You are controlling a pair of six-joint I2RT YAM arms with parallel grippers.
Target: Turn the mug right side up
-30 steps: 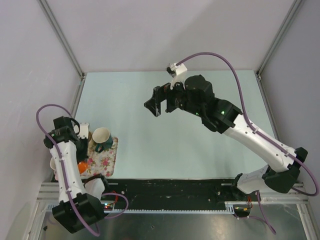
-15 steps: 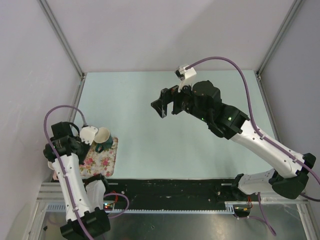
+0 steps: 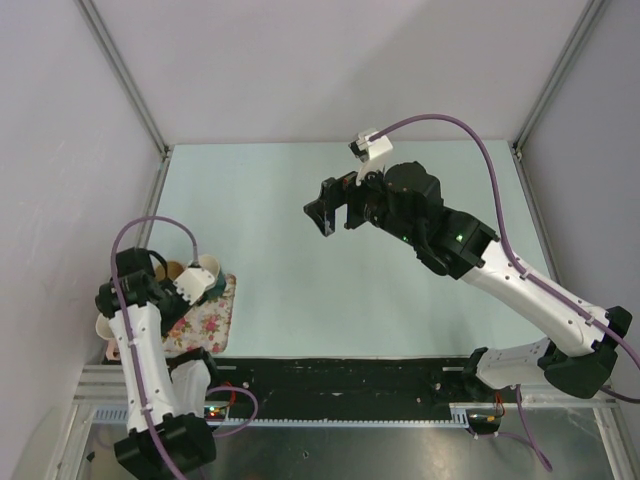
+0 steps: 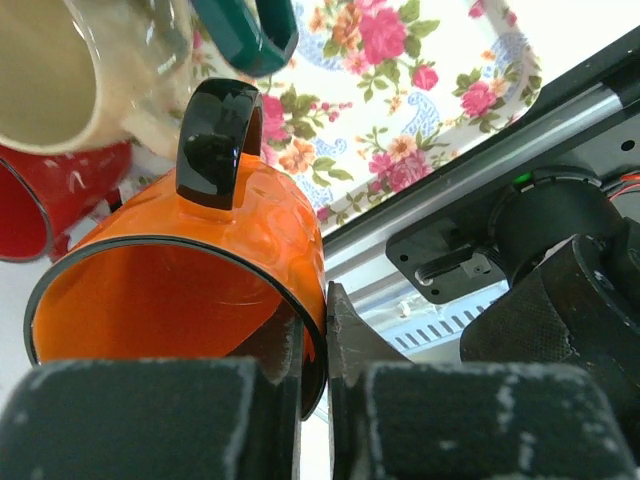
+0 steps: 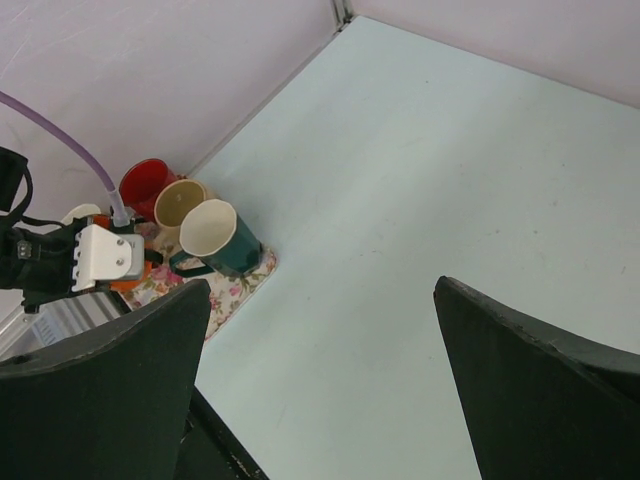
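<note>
Pale green table [image 3: 300,290], left tool [image 4: 315,332] pinching orange mug [image 4: 150,300] rim, right tool [image 5: 320,385] spread wide

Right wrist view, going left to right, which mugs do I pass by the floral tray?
In order: red mug → tan mug → teal mug. The orange mug is mostly hidden in that view, so I leave it out.
</note>
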